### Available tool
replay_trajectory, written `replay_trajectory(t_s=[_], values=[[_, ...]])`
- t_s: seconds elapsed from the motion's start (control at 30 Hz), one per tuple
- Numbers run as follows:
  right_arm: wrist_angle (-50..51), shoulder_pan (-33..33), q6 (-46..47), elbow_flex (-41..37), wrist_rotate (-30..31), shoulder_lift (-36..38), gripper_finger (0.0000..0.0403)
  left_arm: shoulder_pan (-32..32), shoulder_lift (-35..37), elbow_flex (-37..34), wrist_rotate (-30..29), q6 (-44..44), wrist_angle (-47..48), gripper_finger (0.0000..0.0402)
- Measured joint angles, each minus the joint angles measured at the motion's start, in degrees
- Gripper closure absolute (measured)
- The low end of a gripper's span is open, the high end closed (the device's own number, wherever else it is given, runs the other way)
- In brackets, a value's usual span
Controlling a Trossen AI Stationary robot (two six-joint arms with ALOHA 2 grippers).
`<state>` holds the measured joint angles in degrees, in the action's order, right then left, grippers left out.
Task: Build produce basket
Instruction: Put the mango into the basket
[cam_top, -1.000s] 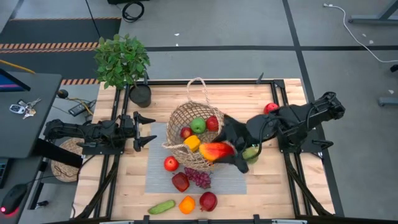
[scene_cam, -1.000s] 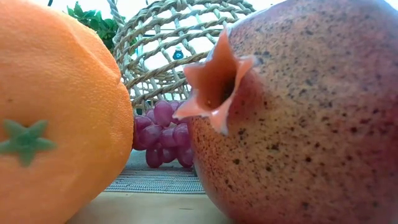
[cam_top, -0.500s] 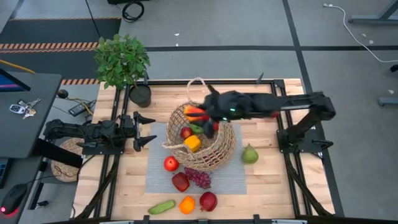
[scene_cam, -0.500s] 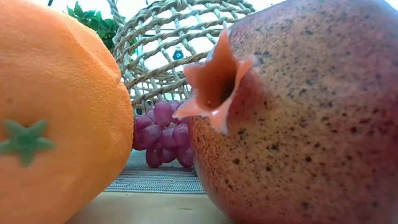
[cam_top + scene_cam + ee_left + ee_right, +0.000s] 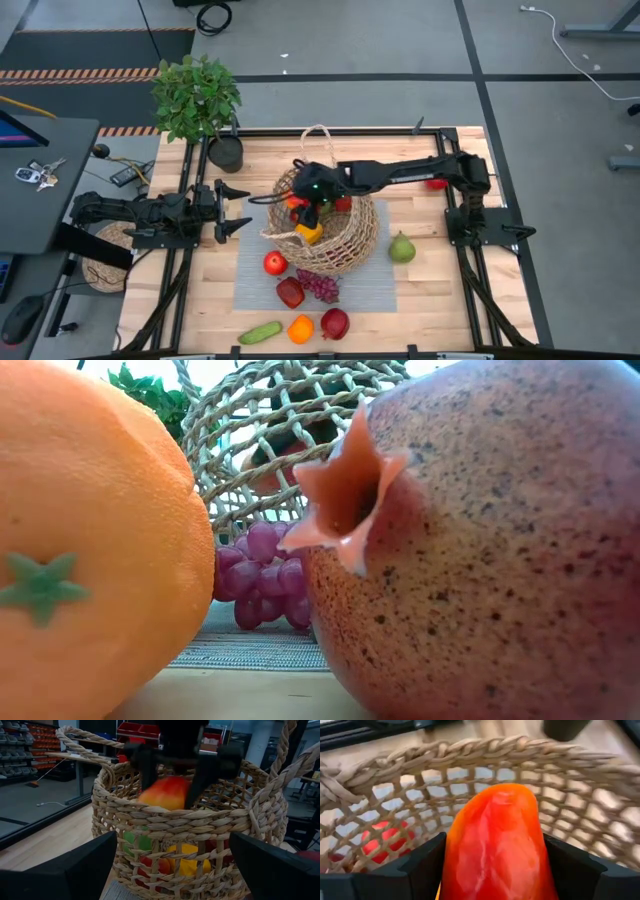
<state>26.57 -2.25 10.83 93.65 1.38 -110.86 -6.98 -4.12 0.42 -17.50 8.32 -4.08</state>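
Observation:
The tan wicker basket (image 5: 335,235) stands on a grey mat at mid-table, holding a yellow lemon (image 5: 309,232), a red apple (image 5: 343,203) and green fruit. My right gripper (image 5: 305,195) reaches into its mouth from the table's right, shut on a red-orange pepper (image 5: 495,845). The left wrist view shows this pepper (image 5: 165,792) at rim height. My left gripper (image 5: 240,210) waits open, left of the basket, pointing level at it. More produce lies on the table: a pear (image 5: 402,247), an apple (image 5: 275,263), grapes (image 5: 318,285), a cucumber (image 5: 260,332) and an orange (image 5: 300,328). My right gripper pinches the pepper between its two fingers (image 5: 147,770), one on each of its long sides (image 5: 455,855). The fingers slant down from the table's right and lie along the pepper. It hangs inside the basket's mouth, clear of the fruit below.
A potted plant (image 5: 197,97) stands at the far left corner. A red fruit (image 5: 435,180) lies behind my right arm. One pomegranate lies near the front edge. In the low view the orange (image 5: 90,560) and a pomegranate (image 5: 480,540) block most of the scene.
My right gripper has lowered the pepper from high above the table. It carried the pepper down and toward the table's left over the rim. It then sank into the basket's mouth, tipping further down, still shut on the pepper.

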Motion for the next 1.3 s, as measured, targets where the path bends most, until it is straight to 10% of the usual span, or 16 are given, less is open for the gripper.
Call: replay_trajectory(t_s=[1.3], values=[[3.5, 0.0, -0.5, 0.1, 3.6, -3.5, 0.0093, 0.0, -0.8, 0.0, 0.0, 0.0, 0.0, 0.001]])
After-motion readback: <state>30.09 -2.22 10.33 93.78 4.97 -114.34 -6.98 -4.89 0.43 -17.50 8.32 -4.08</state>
